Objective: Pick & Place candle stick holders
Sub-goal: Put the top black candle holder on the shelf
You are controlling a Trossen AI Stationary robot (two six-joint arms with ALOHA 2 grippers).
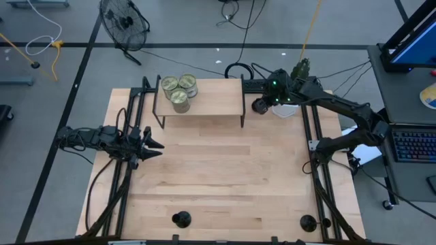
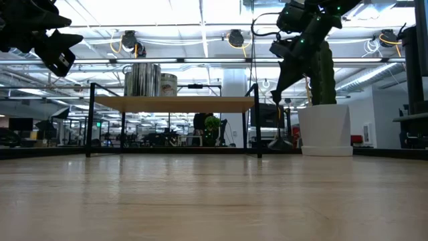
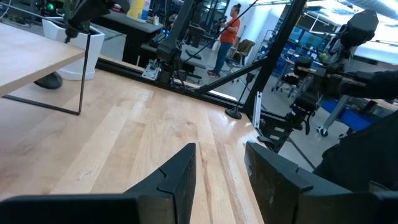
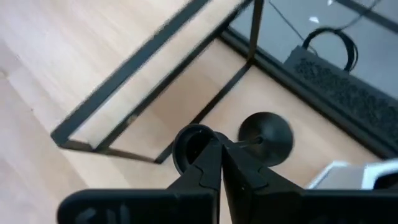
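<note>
A: Item, candle stick holders?
B: Black, round base, thin stem. One [image 1: 261, 106] is leaning beside the shelf [image 1: 201, 102] at two o'clock; the right claw [image 4: 221, 147] is pinching its stem. Two are standing at the table [image 1: 225, 177] near edge: one [image 1: 181, 219] at seven, one [image 1: 308, 222] at five.
A: Left claw [image 1: 155, 145]?
B: Hovering at nine, part-open, empty. Table centre is lying open.

candle stick holder [image 4: 266, 135] stem behind end effector [image 4: 222, 163]

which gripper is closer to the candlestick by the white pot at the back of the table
Right. The right gripper is shut on that candlestick, beside the white pot. The left gripper hangs across the table at its left edge.
</note>
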